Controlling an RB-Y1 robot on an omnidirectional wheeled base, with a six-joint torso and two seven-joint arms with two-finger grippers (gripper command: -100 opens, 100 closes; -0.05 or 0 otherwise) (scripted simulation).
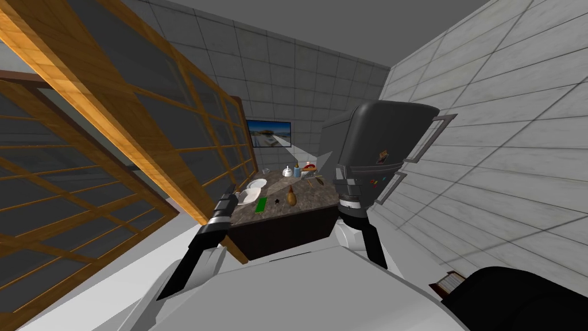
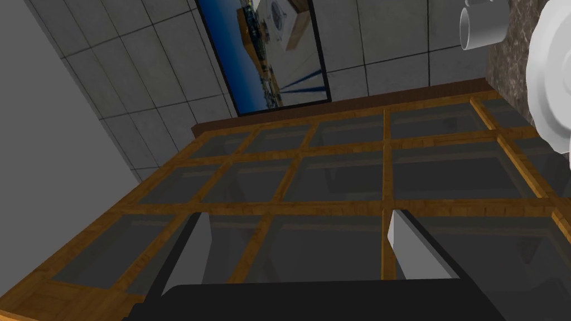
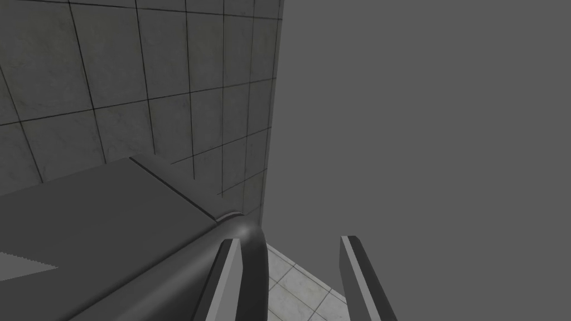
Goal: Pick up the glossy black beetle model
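A small black object, the beetle model point(image 1: 278, 201), lies on the dark speckled countertop point(image 1: 310, 198) near its front edge, between a green flat item point(image 1: 262, 205) and a brown bottle point(image 1: 291, 197). My left gripper point(image 1: 231, 192) hovers at the counter's left end beside the white plates point(image 1: 252, 187), well apart from the beetle. In the left wrist view that gripper point(image 2: 299, 214) stands open and empty. My right gripper point(image 1: 343, 173) is raised at the counter's right end against the dark fridge point(image 1: 379, 138). Its fingers point(image 3: 290, 239) are open with nothing between them.
A wooden-framed window point(image 1: 143, 132) runs along the left, close to my left arm. The fridge's top point(image 3: 111, 223) lies just beside my right hand. A cup point(image 2: 482, 25), a white plate point(image 2: 552, 83), a kettle point(image 1: 287, 170) and several small items crowd the counter's back.
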